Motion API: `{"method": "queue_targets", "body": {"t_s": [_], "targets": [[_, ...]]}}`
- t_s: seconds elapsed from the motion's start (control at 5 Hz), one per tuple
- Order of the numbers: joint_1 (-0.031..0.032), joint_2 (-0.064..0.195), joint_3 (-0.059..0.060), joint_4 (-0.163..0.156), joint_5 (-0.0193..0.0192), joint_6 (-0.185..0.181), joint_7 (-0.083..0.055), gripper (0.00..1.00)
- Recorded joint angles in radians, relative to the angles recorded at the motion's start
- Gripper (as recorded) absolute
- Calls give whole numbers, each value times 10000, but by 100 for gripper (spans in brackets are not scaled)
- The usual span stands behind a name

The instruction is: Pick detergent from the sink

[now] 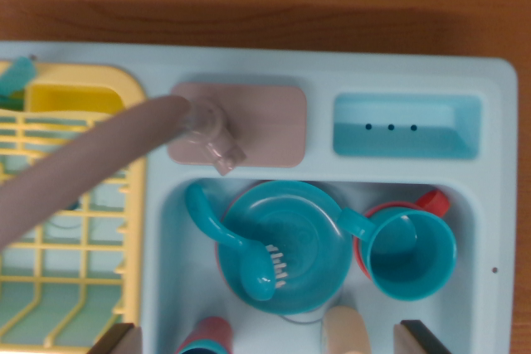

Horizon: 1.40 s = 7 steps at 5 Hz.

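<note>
Your gripper (265,346) shows 2 fingertips spread apart above the sink (166,205); the likely detergent bottle (345,329) sits half-hidden at the bottom edge, so descending could knock the bowl (303,230) or cup (411,259).

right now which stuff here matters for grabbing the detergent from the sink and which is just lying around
For the job:
- sink
- cream bottle at the bottom edge, likely the detergent, cut off by the frame
- gripper, only its finger tips show

Just lying about:
- teal bowl
- teal brush
- teal cup
- red cup
- yellow rack
- faucet
</note>
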Motion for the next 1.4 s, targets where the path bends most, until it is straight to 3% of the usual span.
{"method": "queue_targets", "body": {"t_s": [0.2, 0.4, 0.6, 0.8, 1.0, 1.2, 1.4], "targets": [[0, 0, 0, 0, 0, 0, 0, 0], [-62, 44, -69, -440, 31, -414, -150, 0], [-62, 44, -69, -440, 31, -414, -150, 0], [-128, 91, -143, -911, 64, -858, -311, 0], [-128, 91, -143, -911, 64, -858, -311, 0], [-195, 138, -218, -1386, 97, -1305, -474, 0], [-195, 138, -218, -1386, 97, -1305, -474, 0]]}}
